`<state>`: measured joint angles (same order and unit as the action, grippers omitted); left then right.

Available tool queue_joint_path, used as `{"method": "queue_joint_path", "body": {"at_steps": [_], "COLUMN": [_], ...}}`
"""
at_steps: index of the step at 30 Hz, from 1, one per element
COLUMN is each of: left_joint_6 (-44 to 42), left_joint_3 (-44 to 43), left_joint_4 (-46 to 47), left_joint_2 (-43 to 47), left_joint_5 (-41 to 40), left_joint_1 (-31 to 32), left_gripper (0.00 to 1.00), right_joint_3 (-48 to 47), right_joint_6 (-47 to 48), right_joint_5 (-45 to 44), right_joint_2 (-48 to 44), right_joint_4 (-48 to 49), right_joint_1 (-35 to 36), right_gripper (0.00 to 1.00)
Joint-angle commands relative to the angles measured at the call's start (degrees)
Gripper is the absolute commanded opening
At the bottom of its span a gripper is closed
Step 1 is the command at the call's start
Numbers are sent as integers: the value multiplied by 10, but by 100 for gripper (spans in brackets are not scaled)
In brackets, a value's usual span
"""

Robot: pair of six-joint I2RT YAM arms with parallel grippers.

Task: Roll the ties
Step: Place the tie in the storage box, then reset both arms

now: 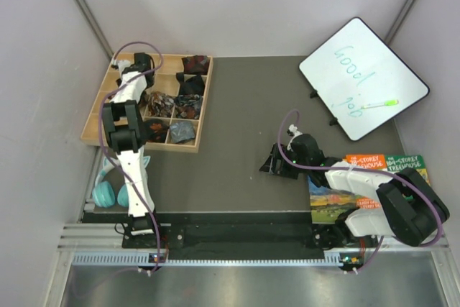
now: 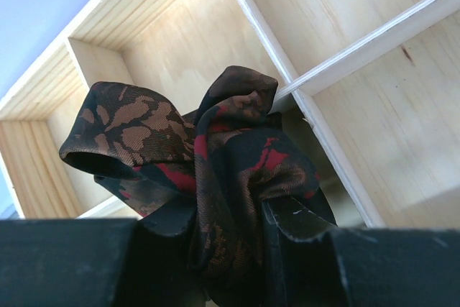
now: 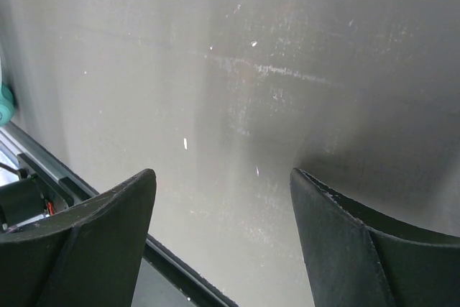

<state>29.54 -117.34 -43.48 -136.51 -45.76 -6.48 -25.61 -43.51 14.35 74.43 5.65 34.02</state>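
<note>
My left gripper (image 2: 223, 239) is shut on a bunched dark tie (image 2: 208, 156) with rust-brown and red print, held just above the compartments of the wooden tray (image 2: 345, 55). In the top view the left gripper (image 1: 141, 62) hangs over the tray's far-left compartments (image 1: 123, 71). Several rolled ties lie in other compartments: a dark red one (image 1: 195, 64), a black one (image 1: 191, 86), a multicolour one (image 1: 188, 106), a grey-blue one (image 1: 182, 131). My right gripper (image 3: 223, 199) is open and empty over the bare dark mat (image 3: 273, 70); it also shows in the top view (image 1: 272, 161).
Teal headphones (image 1: 109, 190) lie at the left edge beside the left arm. A whiteboard (image 1: 361, 77) with a green marker (image 1: 379, 104) stands at the back right. Books (image 1: 359, 185) lie under the right arm. Metal rails (image 1: 215, 246) run along the near edge.
</note>
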Motion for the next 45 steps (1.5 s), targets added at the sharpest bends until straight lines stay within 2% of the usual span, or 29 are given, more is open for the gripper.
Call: {"method": "queue_joint_path", "body": {"at_steps": [1, 3, 6, 7, 10, 13, 14, 18, 22, 27, 36, 42, 45], "left_joint_6": [7, 14, 25, 25, 32, 50, 57, 84, 76, 71, 77, 80, 72], "left_joint_3": [-2, 26, 49, 53, 64, 68, 69, 77, 76, 25, -12, 25, 28], "left_joint_4": [-4, 1, 3, 3, 4, -3, -11, -33, -27, -55, -99, -100, -96], "left_joint_2": [-3, 3, 10, 12, 26, 34, 34, 41, 70, 93, 131, 171, 165], "left_joint_5": [-31, -21, -1, 16, 24, 41, 44, 38, 39, 80, 165, 173, 216], "left_joint_1": [-39, -36, -30, -26, -3, 12, 14, 16, 15, 15, 9, 2, -12], "left_gripper": [4, 9, 22, 30, 33, 44, 52, 73, 84, 97, 99, 99, 99], "right_joint_3": [-3, -4, -3, -3, -4, -6, -6, -6, -11, -16, -21, -21, -24], "right_joint_6": [14, 14, 14, 14, 15, 15, 14, 18, 23, 26, 29, 29, 30], "right_joint_5": [-6, -6, -6, -6, -5, -2, -3, 2, 9, 14, 18, 19, 21], "right_joint_2": [15, 17, 15, 15, 18, 19, 19, 20, 28, 36, 43, 45, 49], "right_joint_4": [-20, -21, -20, -20, -20, -21, -21, -20, -20, -21, -25, -26, -28], "right_joint_1": [4, 4, 4, 4, 3, 4, 4, 4, 3, 4, 4, 4, 3], "right_gripper": [76, 76, 76, 76, 76, 76, 76, 76, 76, 76, 76, 76, 76]}}
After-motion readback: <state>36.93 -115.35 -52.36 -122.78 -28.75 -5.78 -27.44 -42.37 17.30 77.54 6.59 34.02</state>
